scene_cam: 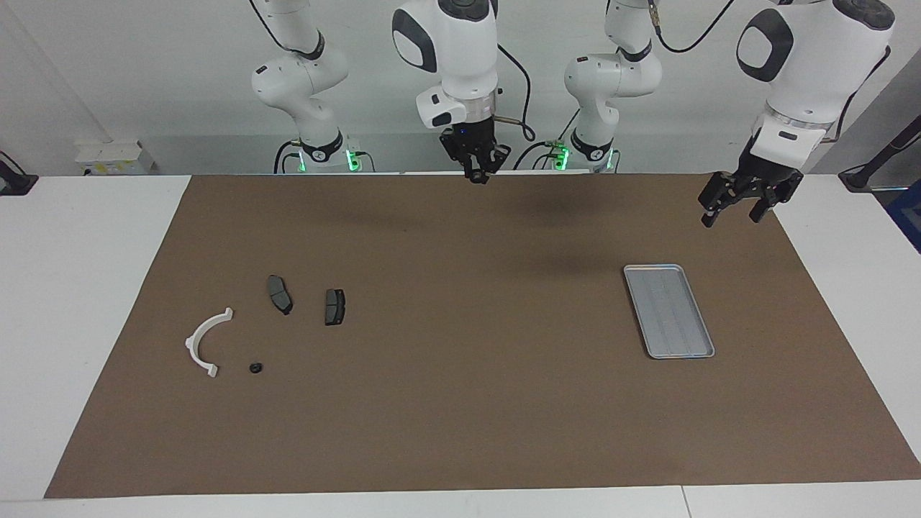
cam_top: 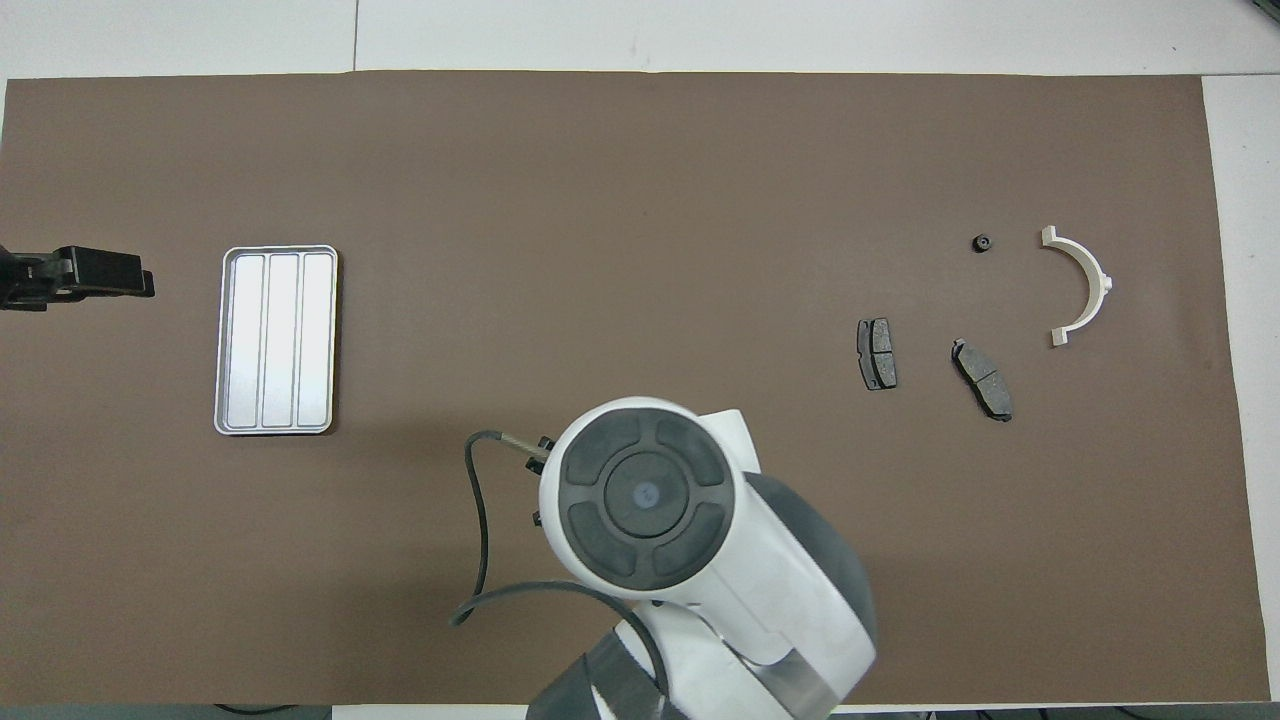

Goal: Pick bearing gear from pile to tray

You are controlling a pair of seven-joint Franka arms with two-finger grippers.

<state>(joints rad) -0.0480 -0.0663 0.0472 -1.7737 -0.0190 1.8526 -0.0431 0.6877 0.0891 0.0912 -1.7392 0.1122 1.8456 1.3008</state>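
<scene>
Small black round bearing gear (scene_cam: 255, 367) (cam_top: 982, 242) lying flat on the brown mat (scene_cam: 460, 403), toward the right arm's end of the counter and closer to the edge away from the robots than to the robots' edge; touched by nothing, apart from every other piece.

Just beside it, toward the counter's end edge, a white half-ring bracket (scene_cam: 207, 342) (cam_top: 1082, 285), flat on the mat, not touching the gear; open side turned toward the gear and the counter's middle.

Nearer to the robots than the gear, 2 dark grey plates (scene_cam: 279, 293) (scene_cam: 334, 306), side by side with a clear gap between them; both flat, each slightly askew.

Well apart from this scatter, toward the left arm's end of the counter, the silver tray (scene_cam: 669, 311) (cam_top: 277, 340) — ribbed, low-rimmed, long side running from the robots' edge outward, a little skewed; nothing in it.

Right gripper (scene_cam: 475, 175) hanging up in the air over the mat, a little to the robots' side of its middle, about midway along the counter; jaws partly closed, most likely on something; hidden under the arm's own wrist in the overhead view.

Left gripper (scene_cam: 734, 214) (cam_top: 128, 281) raised over the mat at the left arm's end — beside the tray, not over it; jaws spread wide, holding nothing.
</scene>
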